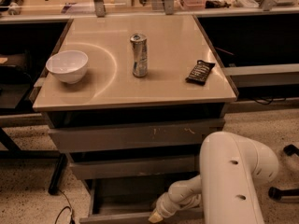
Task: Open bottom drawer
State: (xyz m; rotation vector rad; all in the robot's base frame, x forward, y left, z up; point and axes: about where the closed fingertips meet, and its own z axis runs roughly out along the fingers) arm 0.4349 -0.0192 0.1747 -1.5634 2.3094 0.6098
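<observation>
The one camera is looking down from above and in front of the cabinet (135, 136), facing its drawer fronts and tilting steeply onto the counter (98, 90); it is sitting fairly near, with the counter filling the middle of the frame; the robot's own white arm (233, 181) is reaching in at the lower right, close to the lens; the end effector (156, 215) is showing at the bottom centre, by the front rim of the bottom drawer (122, 197), which the frame's lower edge is cutting off.
</observation>
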